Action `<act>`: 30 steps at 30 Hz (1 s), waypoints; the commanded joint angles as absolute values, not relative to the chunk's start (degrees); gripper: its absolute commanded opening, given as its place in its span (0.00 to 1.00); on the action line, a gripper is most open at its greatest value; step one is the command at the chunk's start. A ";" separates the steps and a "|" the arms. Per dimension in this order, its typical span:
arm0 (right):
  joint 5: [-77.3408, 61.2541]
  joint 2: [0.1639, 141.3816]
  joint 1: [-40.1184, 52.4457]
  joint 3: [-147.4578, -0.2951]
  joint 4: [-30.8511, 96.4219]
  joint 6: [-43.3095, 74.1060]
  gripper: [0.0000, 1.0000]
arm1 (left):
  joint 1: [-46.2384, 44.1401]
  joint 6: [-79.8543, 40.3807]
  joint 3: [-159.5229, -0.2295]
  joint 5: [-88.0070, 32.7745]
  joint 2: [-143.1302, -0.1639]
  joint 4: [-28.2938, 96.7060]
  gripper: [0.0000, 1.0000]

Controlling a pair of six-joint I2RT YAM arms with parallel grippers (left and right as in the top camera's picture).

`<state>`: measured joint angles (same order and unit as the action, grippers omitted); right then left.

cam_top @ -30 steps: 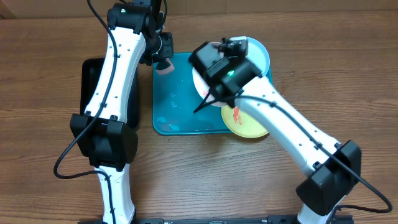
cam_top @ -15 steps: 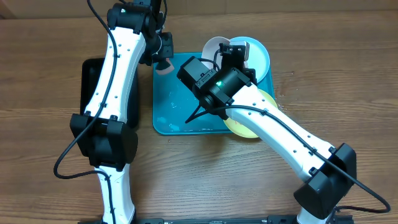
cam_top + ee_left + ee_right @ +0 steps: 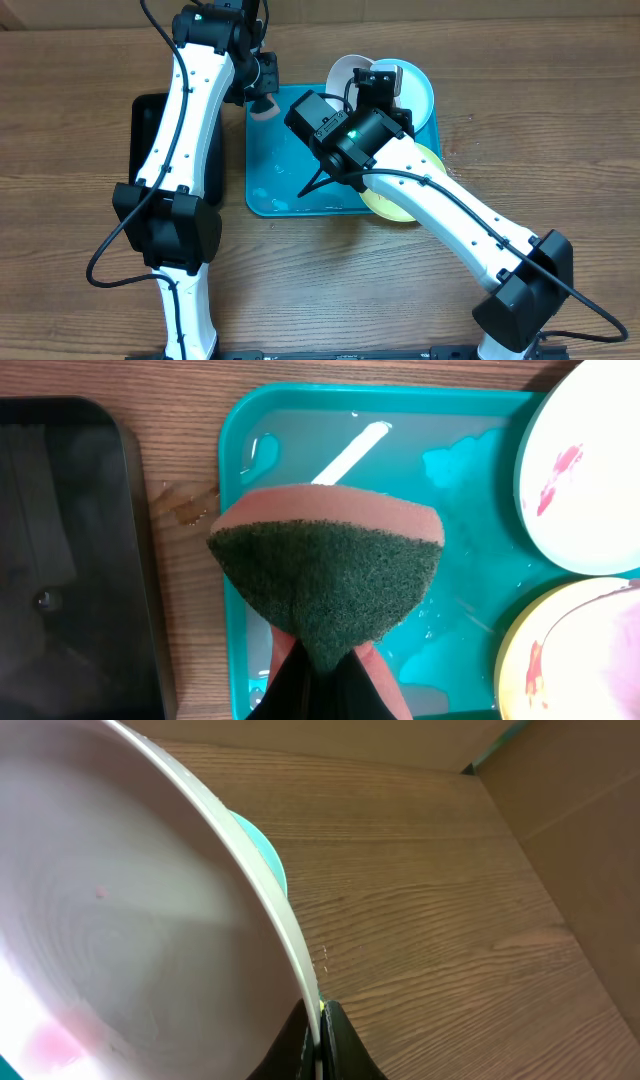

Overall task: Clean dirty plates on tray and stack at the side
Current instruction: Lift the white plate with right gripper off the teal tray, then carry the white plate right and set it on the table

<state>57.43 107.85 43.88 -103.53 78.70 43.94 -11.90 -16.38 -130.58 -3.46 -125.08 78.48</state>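
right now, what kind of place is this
Likely a robot test bench staged as a dishwashing spot, not a real kitchen: a wooden table, a wet turquoise tray with red-smeared plates, and a scrub sponge.

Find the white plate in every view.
Overhead: the white plate is top centre, at the right gripper.
Left wrist: right edge, upper half, with a red smear.
Right wrist: fills the left side, rim pinched.
Shared landmark: the tray, clear only in overhead and left wrist.
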 commanded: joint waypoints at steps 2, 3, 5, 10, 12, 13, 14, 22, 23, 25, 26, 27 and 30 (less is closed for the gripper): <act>59.72 106.83 43.77 -104.64 78.35 45.01 0.04 | -11.99 -16.93 -130.21 -4.05 -125.25 78.65 0.04; 59.72 106.83 43.77 -104.64 78.32 45.01 0.04 | -11.99 -16.93 -130.21 -4.05 -125.25 78.63 0.04; 59.72 106.83 43.77 -104.64 78.37 45.01 0.04 | -12.01 -16.93 -130.21 -4.05 -125.25 78.63 0.04; 59.09 106.83 43.77 -104.64 78.08 45.01 0.04 | -12.01 -16.93 -130.21 -4.03 -125.25 78.65 0.04; 58.87 106.83 43.77 -104.64 77.89 44.99 0.04 | -12.01 -16.93 -130.21 -4.05 -125.25 78.67 0.04; 58.94 106.83 43.77 -104.64 77.89 44.99 0.04 | -12.01 -16.93 -130.21 -4.05 -125.25 78.65 0.04; 59.13 106.83 43.77 -104.64 77.93 44.97 0.04 | -12.01 -16.93 -130.21 -4.05 -125.25 78.65 0.04; 60.03 106.83 42.57 -104.66 77.38 45.10 0.04 | -12.01 -16.91 -130.21 -4.05 -125.25 78.65 0.04; 59.42 106.83 41.89 -104.66 77.12 45.06 0.04 | -12.01 -16.91 -130.21 -4.05 -125.25 78.67 0.04; 57.04 106.72 39.99 -104.73 76.58 45.06 0.04 | -12.01 -16.93 -130.21 -4.08 -125.25 78.65 0.04; 55.22 106.72 38.87 -104.77 76.36 44.99 0.04 | -12.03 -16.95 -130.21 -4.08 -125.25 78.65 0.04; 53.01 106.59 37.47 -104.90 76.27 44.99 0.04 | -12.03 -16.93 -130.21 -4.08 -125.25 78.65 0.04; 42.89 106.26 31.55 -105.47 75.70 42.59 0.04 | -12.05 -16.95 -130.21 -4.08 -125.25 78.67 0.04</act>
